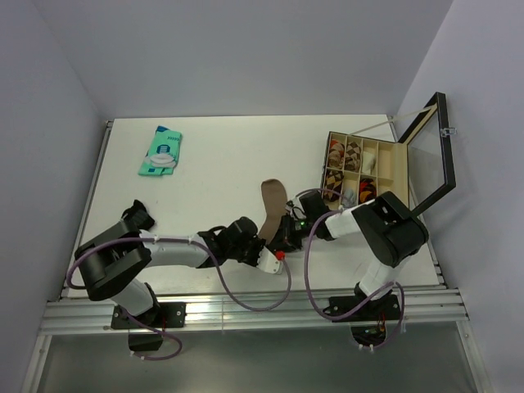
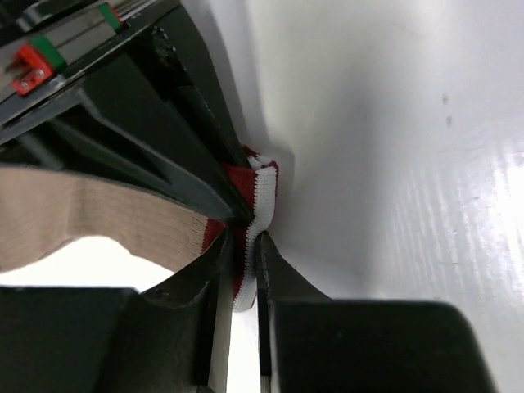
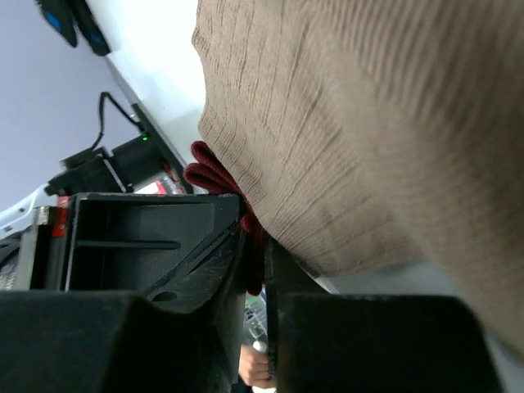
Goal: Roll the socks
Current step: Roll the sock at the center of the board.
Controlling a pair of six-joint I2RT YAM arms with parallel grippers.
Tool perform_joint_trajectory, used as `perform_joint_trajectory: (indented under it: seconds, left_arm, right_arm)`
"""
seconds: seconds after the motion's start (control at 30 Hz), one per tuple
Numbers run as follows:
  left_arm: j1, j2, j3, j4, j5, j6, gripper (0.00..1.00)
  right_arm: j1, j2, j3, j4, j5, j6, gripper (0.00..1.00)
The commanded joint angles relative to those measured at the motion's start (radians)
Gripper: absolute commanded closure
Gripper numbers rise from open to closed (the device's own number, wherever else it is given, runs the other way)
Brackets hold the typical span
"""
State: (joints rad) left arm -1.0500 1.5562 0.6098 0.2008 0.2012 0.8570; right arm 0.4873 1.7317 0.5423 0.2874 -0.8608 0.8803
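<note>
2 grippers are fastened on 1 sock: the tan-brown sock (image 1: pixel 271 199) lies on the table (image 1: pixel 221 164) just left of the open compartment box (image 1: pixel 368 139). Its foot points toward the back wall and its maroon, white-striped cuff (image 2: pixel 260 196) is at the near end, nearer the arm bases than the box is. The left gripper (image 2: pixel 246 237) is pinched narrow on the cuff's edge, with the striped band squeezed between its fingers. The right gripper (image 3: pixel 255 237) is likewise clamped on a bunch of the maroon knit, and the tan body drapes over it. Both take the same end, I'd judge, because a roll has to start from 1 edge held across its width, with the rest lying free to wind up. The roll itself looks not yet begun. I can't find the black argyle sock lying loose. The box's cells hold rolled bundles, some diamond-patterned, but they are too small to tell apart. A teal packet (image 1: pixel 161 151) sits well apart from the box, across the table to its left.
</note>
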Motion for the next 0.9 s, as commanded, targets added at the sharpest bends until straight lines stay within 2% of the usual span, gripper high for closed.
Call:
perform_joint_trajectory:
  seconds: [0.0,0.1,0.27,0.4,0.63,0.87]
  left_arm:
    - [-0.007,0.045,0.085,-0.262,0.161,-0.015,0.91]
    - [0.005,0.057,0.175,-0.412,0.243,-0.038,0.95]
    - [0.087,0.068,0.289,-0.660,0.345,-0.036,0.98]
    - [0.160,0.090,0.332,-0.791,0.431,-0.023,0.98]
    - [0.268,0.166,0.432,-1.021,0.515,0.020,0.97]
    - [0.343,0.367,0.646,-1.314,0.638,0.066,0.96]
  right_arm:
    - [-0.001,-0.084,0.027,-0.083,0.041,-0.038,0.80]
    - [-0.001,-0.179,0.053,-0.193,0.166,-0.096,0.70]
    - [-0.012,-0.378,0.058,-0.263,0.331,-0.103,0.54]
    - [-0.026,-0.489,0.062,-0.335,0.448,-0.093,0.51]
    - [-0.042,-0.721,-0.005,-0.355,0.594,-0.061,0.50]
    - [-0.023,-0.971,-0.086,-0.361,0.654,-0.115,0.48]
